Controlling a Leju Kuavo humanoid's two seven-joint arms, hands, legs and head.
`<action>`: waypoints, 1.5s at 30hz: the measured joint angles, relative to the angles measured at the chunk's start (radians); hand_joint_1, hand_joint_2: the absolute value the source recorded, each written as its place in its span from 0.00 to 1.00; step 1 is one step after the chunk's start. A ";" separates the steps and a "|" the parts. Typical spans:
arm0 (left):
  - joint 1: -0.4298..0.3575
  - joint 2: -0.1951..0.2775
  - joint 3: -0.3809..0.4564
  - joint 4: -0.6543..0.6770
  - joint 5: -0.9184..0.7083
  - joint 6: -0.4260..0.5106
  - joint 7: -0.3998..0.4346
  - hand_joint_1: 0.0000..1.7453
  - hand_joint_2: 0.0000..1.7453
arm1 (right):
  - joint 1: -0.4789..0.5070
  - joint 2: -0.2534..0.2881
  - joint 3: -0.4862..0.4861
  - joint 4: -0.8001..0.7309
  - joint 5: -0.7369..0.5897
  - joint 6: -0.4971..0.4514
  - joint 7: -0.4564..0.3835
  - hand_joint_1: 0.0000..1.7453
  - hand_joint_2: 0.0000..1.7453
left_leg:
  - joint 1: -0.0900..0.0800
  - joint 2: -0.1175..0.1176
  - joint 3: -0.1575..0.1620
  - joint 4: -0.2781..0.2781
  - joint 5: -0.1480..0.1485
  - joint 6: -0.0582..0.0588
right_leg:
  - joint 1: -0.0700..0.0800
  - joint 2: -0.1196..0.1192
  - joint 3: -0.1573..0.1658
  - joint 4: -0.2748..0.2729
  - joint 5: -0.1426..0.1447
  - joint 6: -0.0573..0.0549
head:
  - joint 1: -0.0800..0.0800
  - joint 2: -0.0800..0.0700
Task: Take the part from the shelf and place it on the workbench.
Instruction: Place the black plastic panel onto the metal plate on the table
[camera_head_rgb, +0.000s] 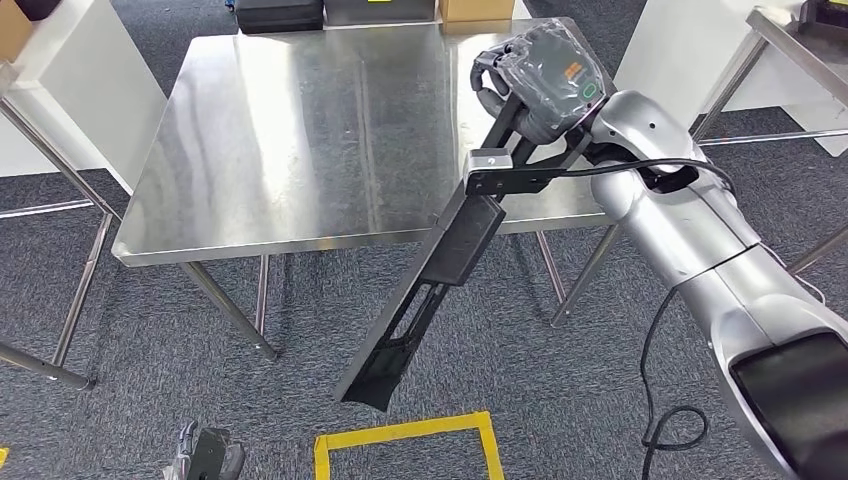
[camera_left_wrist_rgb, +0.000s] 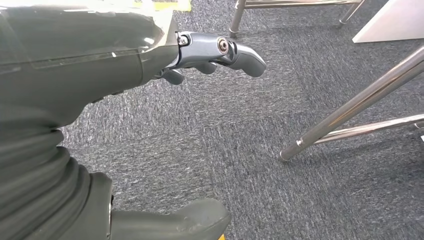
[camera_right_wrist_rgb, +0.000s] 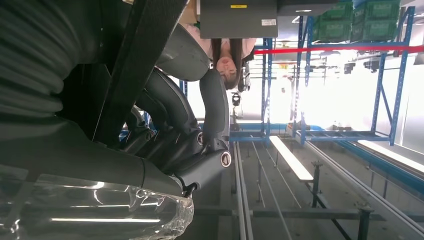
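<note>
Long black plastic part (camera_head_rgb: 430, 290) is already off the shelf, hanging tilted past the near edge of the shiny steel table (camera_head_rgb: 300, 140), gripped at its top by the right hand (camera_head_rgb: 535, 85), fingers (camera_right_wrist_rgb: 175, 145) curled tight round it. Next I'd guess: swing it over and lay it flat. Left hand (camera_left_wrist_rgb: 100, 75) hangs by the floor, holding nothing, fingers (camera_left_wrist_rgb: 240, 55) loosely apart.

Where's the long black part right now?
In the head view, the right robot hand holds the black part, which hangs past the workbench's front right edge, above the carpet.
</note>
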 joint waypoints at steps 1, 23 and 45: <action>0.000 0.000 0.000 0.000 0.000 0.000 -0.001 0.00 1.00 | 0.000 0.000 0.000 0.001 0.000 0.000 0.000 0.93 1.00 | 0.000 0.000 0.000 0.000 0.000 0.000 | 0.000 0.000 0.000 0.000 0.000 0.000 | 0.000 0.000; -0.001 0.008 -0.014 0.000 -0.001 -0.030 0.032 0.00 1.00 | -0.020 -0.013 0.006 0.039 -0.001 0.000 -0.010 0.93 1.00 | 0.013 -0.001 0.028 -0.025 0.000 0.034 | -0.017 0.006 -0.118 0.259 -0.103 0.022 | 0.002 0.000; 0.001 0.015 -0.029 0.000 -0.005 -0.024 0.031 0.00 1.00 | -0.016 -0.024 0.024 0.044 0.000 0.006 -0.012 0.93 1.00 | -0.009 0.017 -0.054 0.010 0.040 0.033 | 0.004 0.012 0.049 0.009 -0.053 -0.026 | 0.001 0.000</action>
